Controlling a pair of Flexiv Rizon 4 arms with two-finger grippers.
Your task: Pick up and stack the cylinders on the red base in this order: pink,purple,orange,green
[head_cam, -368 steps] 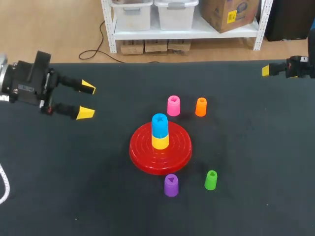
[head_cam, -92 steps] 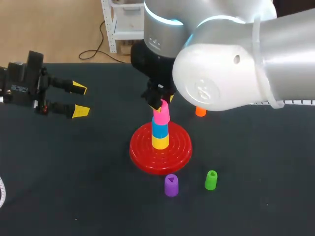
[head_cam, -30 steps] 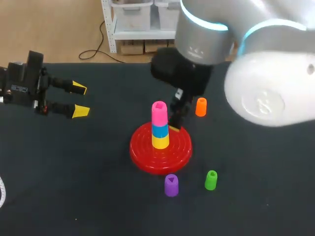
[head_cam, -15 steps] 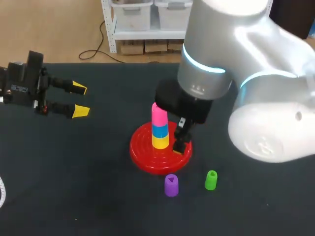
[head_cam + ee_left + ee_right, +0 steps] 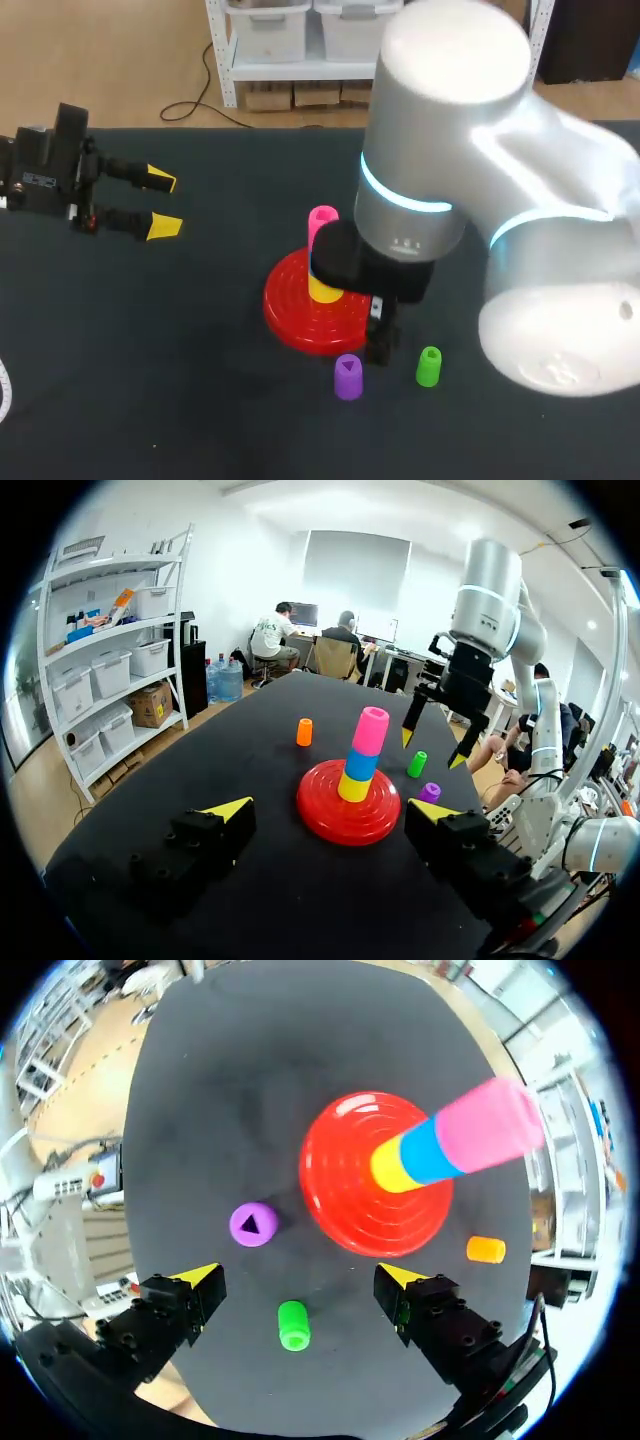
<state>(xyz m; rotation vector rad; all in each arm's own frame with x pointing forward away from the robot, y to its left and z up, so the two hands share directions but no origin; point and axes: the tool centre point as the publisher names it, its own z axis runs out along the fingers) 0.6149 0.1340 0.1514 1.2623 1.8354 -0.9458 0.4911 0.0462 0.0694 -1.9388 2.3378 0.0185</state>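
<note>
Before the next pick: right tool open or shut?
Open. Right tool: yellow tips wide apart, nothing held; pink cylinder sits on the blue cylinder.

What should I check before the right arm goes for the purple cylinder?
1. Pink cylinder placed: ok, it tops the blue cylinder on the red base.
2. Right tool empty and open: ok, nothing is held between its fingers.
3. Purple cylinder free: ok, it stands alone on the table beside the base.
4. Right tool centred on purple: not ok, purple lies ahead and to one side, and the green cylinder is nearer the gap.
5. Stack clearance: cannot tell, the pink top looks close to the right arm in the head view.
6. Left tool out of the way: ok, open and far from the stack.
</note>
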